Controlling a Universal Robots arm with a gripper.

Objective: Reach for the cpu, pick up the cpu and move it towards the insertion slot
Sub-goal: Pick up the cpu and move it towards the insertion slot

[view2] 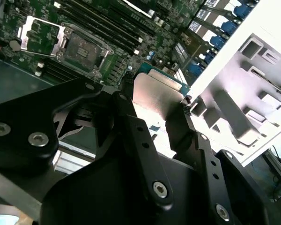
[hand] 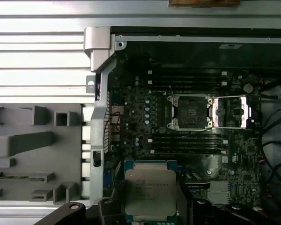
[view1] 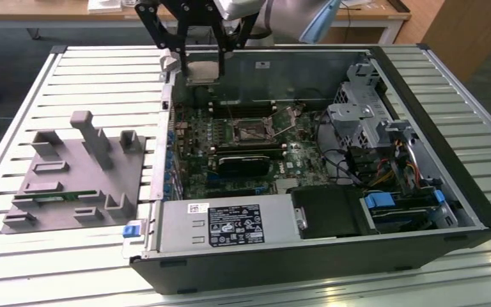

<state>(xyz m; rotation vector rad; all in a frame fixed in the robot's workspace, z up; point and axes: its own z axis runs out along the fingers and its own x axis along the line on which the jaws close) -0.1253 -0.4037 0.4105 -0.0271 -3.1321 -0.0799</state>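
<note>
Pincer point(view2: 161, 119) w/ one cpu point(hand: 150, 192) clamped; one insertion slot point(hand: 191, 111) below

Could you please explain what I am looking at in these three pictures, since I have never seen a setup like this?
This is a robot arm working on an opened desktop computer case that lies on a slatted metal table. The exterior view is taken by a camera standing off the arm. Both wrist views come from cameras riding on the arm itself, looking past its claw.

The claw is closed on the cpu, a flat square chip with a silvery top, held in the air above the motherboard. The insertion slot, the square socket with a shiny frame and dark centre, sits open on that board, and the chip is not in it yet.

Beside the case, at the exterior view's left, lies a grey parts holder.
</note>
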